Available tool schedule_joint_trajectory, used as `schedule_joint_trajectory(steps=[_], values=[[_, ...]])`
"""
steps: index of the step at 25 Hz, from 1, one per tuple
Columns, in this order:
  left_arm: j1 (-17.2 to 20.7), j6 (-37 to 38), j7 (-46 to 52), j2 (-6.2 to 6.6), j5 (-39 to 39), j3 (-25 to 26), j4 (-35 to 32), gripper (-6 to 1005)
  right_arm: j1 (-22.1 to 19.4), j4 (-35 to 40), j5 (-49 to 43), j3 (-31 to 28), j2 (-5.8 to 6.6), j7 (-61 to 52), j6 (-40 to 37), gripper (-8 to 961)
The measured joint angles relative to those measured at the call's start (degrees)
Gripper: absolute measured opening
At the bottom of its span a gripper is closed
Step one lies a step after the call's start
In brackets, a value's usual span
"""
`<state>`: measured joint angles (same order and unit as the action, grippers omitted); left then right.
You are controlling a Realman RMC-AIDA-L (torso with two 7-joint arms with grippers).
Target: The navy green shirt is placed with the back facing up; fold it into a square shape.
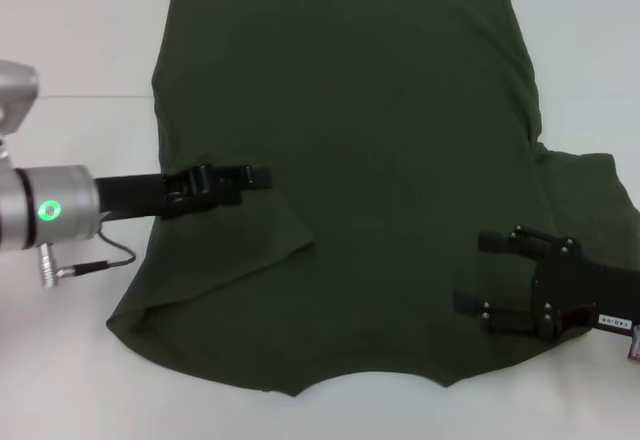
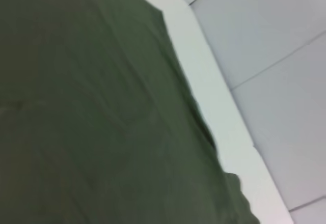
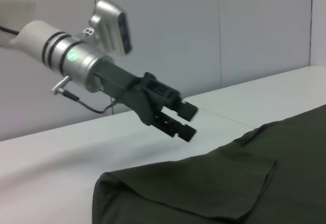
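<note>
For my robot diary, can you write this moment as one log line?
navy green shirt: back up, left sleeve folded in | left gripper: above shirt, jaws open | right gripper: over right side, jaws open

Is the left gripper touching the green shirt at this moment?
Apart. In the right wrist view the left gripper hangs above the green shirt, with white table visible between them.

The left gripper (image 1: 262,175) reaches in from nine o'clock, raised, fingers slightly parted. The right gripper (image 1: 478,272) sits at four o'clock, fingers spread wide.
</note>
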<state>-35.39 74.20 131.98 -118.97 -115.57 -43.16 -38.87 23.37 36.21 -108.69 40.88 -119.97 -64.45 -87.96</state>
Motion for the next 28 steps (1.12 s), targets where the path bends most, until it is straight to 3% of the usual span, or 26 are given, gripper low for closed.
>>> schedule_joint_trajectory(steps=[6, 11, 21, 28], values=[[4.36, 11.83, -18.38, 1.11, 2.52, 7.27, -0.71, 642, -0.17, -0.07, 0.24, -0.9, 0.11, -2.86, -0.03, 927], [8.98, 19.26, -36.4, 1.23, 2.37, 8.12, -1.29, 742, -0.18, -0.09, 0.24, -0.99, 0.17, -3.72, -0.02, 926], [14.87, 15.45, -58.12, -1.81, -1.53, 7.47, -3.05, 747, -0.15, -0.46, 0.24, -1.05, 0.11, -3.93, 0.77, 926], [14.47, 13.36, -60.14, -1.94, -1.72, 7.26, -2.78, 748, -0.13, 2.64, 0.47, -1.74, 0.52, -12.39, 0.56, 925]])
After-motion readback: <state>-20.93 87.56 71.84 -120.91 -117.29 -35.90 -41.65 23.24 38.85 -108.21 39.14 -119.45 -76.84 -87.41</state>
